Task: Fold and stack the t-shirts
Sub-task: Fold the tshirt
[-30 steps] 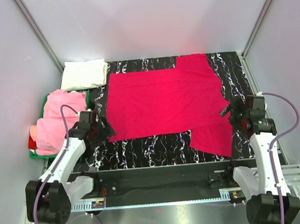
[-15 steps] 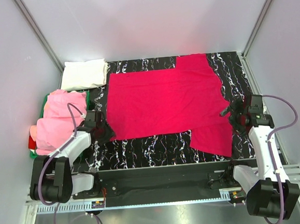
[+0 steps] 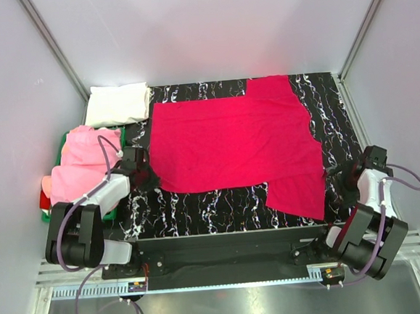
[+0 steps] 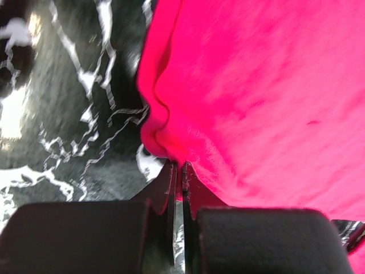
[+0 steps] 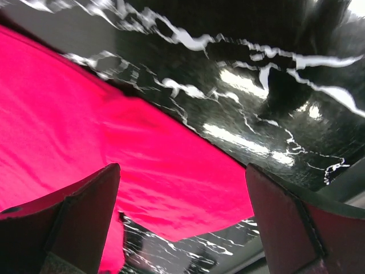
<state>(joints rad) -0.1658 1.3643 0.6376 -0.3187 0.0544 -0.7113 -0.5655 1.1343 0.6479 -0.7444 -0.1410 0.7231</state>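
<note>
The crimson-red t-shirt (image 3: 230, 141) lies spread flat on the black marbled table (image 3: 199, 205), one sleeve at the far edge and one at the near right. My left gripper (image 3: 150, 178) sits at the shirt's near left corner, shut on a pinch of the red cloth (image 4: 171, 145); its jaws (image 4: 178, 166) meet with red fabric between the tips. My right gripper (image 3: 340, 176) stands open just right of the near sleeve, and the red shirt (image 5: 85, 120) shows between and beyond its spread fingers (image 5: 97, 194), untouched.
A folded white t-shirt (image 3: 118, 104) lies at the far left corner. A crumpled light pink t-shirt (image 3: 83, 167) fills the green tray (image 3: 62, 218) off the table's left side. White walls with metal posts close in the left, right and back.
My left gripper moved in to the shirt's near left corner and shut on the cloth. My right arm drew back to the right and nearer, still open.
</note>
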